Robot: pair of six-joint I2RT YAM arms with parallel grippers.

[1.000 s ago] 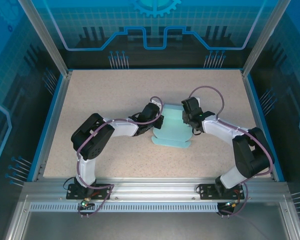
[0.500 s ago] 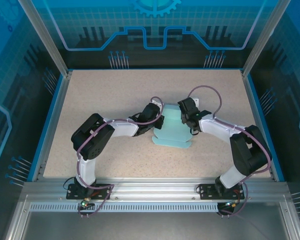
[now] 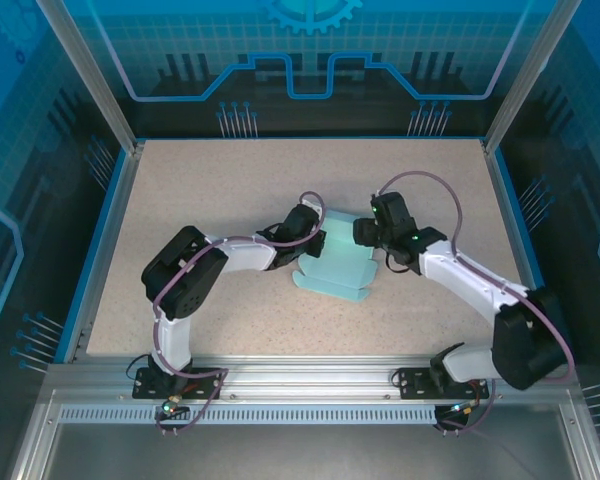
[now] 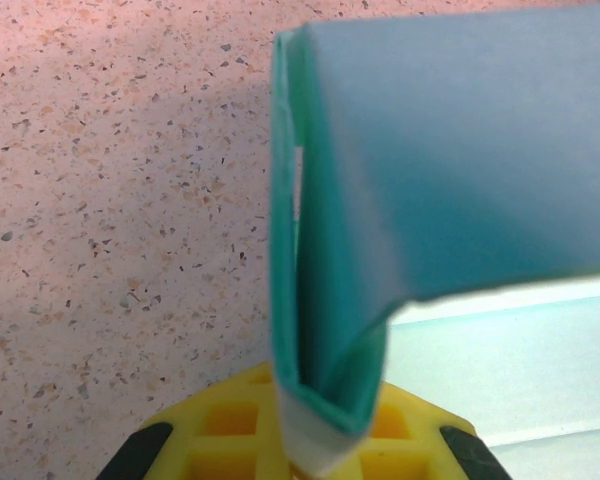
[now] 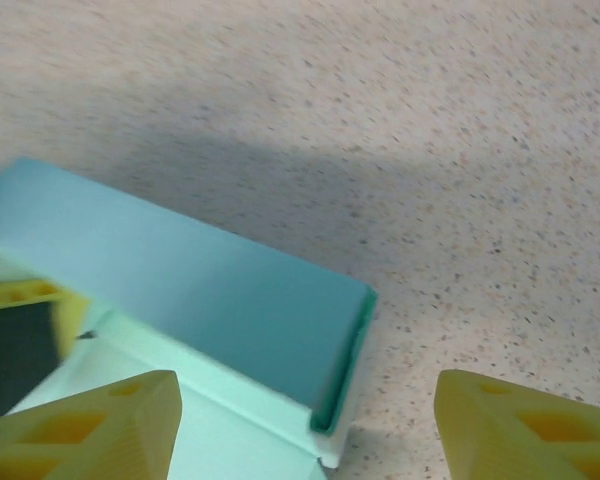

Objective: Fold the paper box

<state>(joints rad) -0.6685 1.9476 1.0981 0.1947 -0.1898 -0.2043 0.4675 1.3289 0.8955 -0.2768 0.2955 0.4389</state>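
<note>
Paper box [image 3: 335, 262], partly folded, lying near the middle of the worktop [image 3: 210, 180]. The left gripper [image 3: 317, 240] pinches the doubled, raised wall on the box's left side. The right gripper [image 3: 366, 233], fingers [image 5: 100, 425] spread wide, hovers at its far right corner.

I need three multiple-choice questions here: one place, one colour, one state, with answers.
1. Where is the paper box? A) between the left end effector and right end effector B) at a far corner C) on the metal rail
2. Colour of the right end effector's fingers? A) red B) yellow C) white
3. The left end effector is A) open B) shut on the box's fold C) shut on nothing
1 A, the top view shows it; 2 B, seen in the right wrist view; 3 B, the fold is pinched between closed fingers.
</note>
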